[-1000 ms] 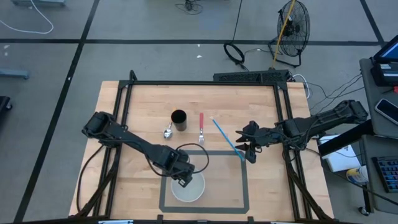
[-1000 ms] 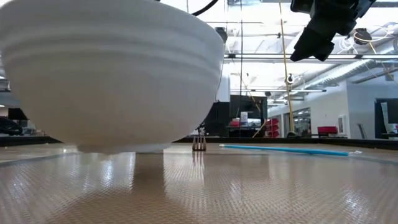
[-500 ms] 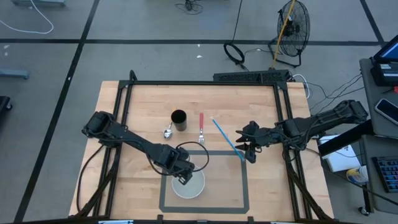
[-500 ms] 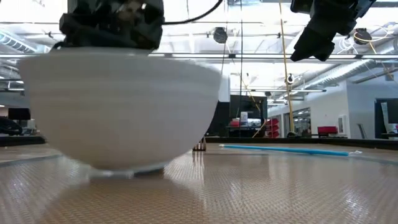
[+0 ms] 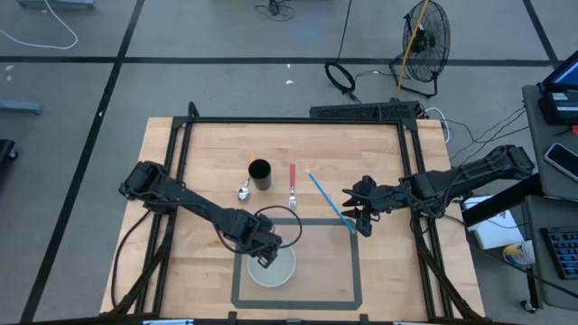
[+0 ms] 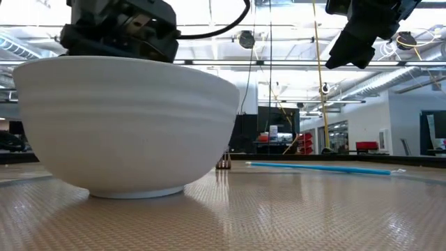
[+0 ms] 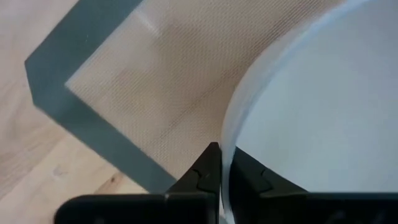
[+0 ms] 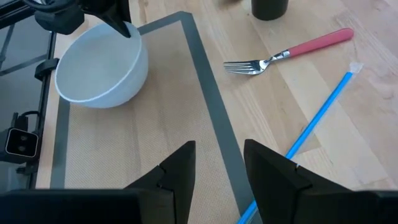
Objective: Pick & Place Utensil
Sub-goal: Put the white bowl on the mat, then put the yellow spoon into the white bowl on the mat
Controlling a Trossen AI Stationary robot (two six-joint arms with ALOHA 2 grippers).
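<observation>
The left gripper (image 5: 263,255) is pinched on the rim of the white bowl (image 5: 273,268), which rests on the mat (image 5: 348,271). The fork (image 5: 293,184), stiff, light and slippery at its metal end, is best gripped at the red handle. The right gripper (image 5: 363,219) is spread above the blue straw (image 5: 329,205). No legible writing is found.
</observation>
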